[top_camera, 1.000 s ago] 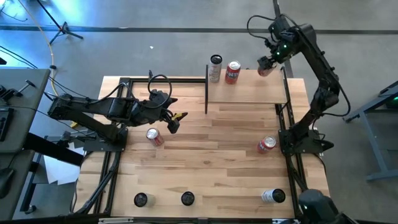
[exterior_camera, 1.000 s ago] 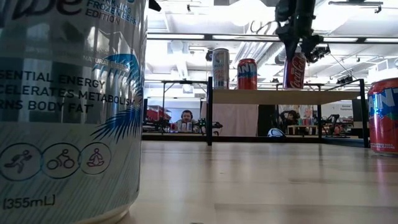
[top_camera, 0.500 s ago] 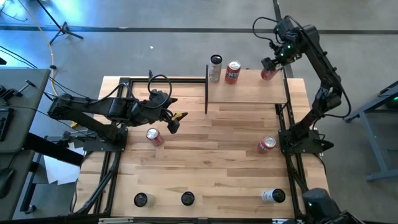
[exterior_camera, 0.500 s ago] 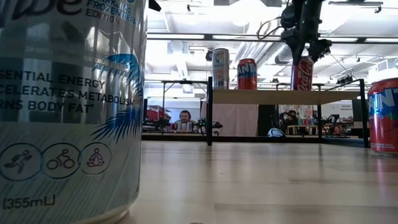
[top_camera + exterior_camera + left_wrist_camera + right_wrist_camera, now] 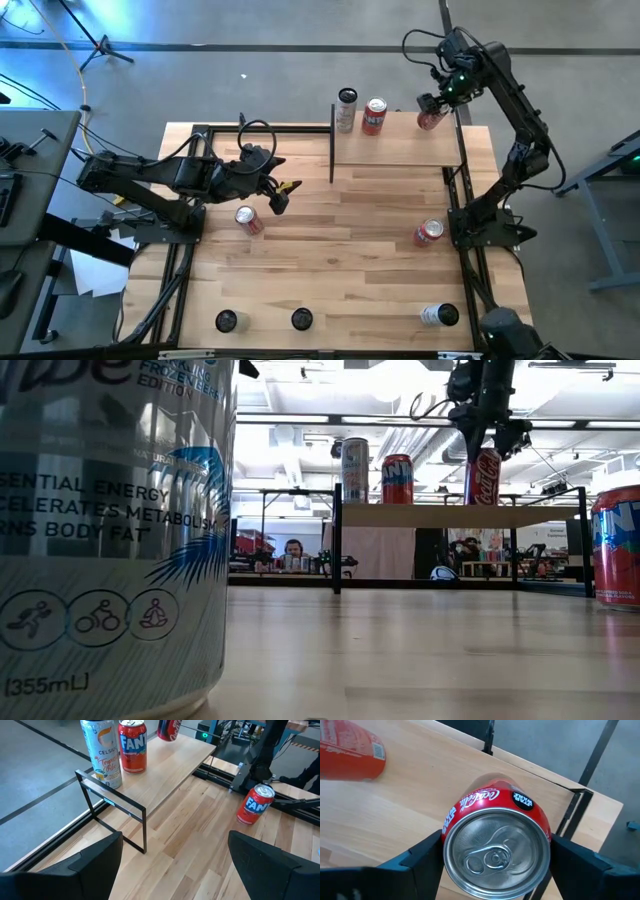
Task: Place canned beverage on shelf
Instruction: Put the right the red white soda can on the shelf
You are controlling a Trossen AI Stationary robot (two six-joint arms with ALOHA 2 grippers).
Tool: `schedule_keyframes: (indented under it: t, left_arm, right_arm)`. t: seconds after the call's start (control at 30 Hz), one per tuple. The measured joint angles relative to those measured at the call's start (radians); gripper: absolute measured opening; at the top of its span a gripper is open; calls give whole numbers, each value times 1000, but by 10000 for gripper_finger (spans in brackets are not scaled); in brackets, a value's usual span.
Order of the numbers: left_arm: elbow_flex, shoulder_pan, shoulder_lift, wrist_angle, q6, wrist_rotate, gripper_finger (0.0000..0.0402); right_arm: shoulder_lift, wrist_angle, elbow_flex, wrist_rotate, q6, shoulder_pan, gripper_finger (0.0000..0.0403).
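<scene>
Shelf (image 5: 400, 150): pale wood board on thin black uprights, upper centre-right of the high view, raised above the plank tabletop (image 5: 330, 260).

Red cola can (image 5: 432, 116): clasped from above by the right gripper (image 5: 434, 110), at the upper right corner of the shelf in the high view. In the low view the red cola can (image 5: 484, 476) stands upright with its base at the board's top edge; whether it rests on the board cannot be told. The right wrist view looks down on its lid (image 5: 494, 857), a dark finger (image 5: 580, 865) pressed to each side.

Silver can (image 5: 346, 110) and orange-soda can (image 5: 374, 116): upright on the shelf's upper left end, just beside each other and well apart from the cola can.

Left gripper (image 5: 278, 195): fingers parted, holding nothing, hanging over the tabletop at centre-left of the high view, near an upright red can (image 5: 248, 220).

Other cans on the tabletop: a second orange-soda can (image 5: 429, 232) at right by the arm's base; two dark-topped cans (image 5: 226, 321) (image 5: 301, 319) and a pale can (image 5: 438, 316) along the lower edge.

Pale can, low view: fills the left of the frame, very near the lens (image 5: 110, 530).

Person (image 5: 293, 550): seated far off in the room beyond, centre-left of the low view.
</scene>
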Motion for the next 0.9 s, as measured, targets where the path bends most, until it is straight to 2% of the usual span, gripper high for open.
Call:
schedule_keyframes:
  t: [0.2, 0.47, 0.67, 0.77, 0.9]
  left_arm:
    - [0, 0, 0, 0, 0, 0, 337]
    - [0, 0, 0, 0, 0, 0, 337]
    - [0, 0, 0, 0, 0, 0, 337]
    - [0, 0, 0, 0, 0, 0, 337]
    - [0, 0, 0, 0, 0, 0, 337]
  right_arm:
    - [0, 2, -7, -1, 5, 28, 291]
    - [-9, 17, -114, -14, 9, 30, 292]
    - [-12, 4, -100, -17, -5, 30, 294]
    - [-15, -3, -83, -5, -6, 31, 314]
    - [-22, -8, -76, 25, -30, 30, 367]
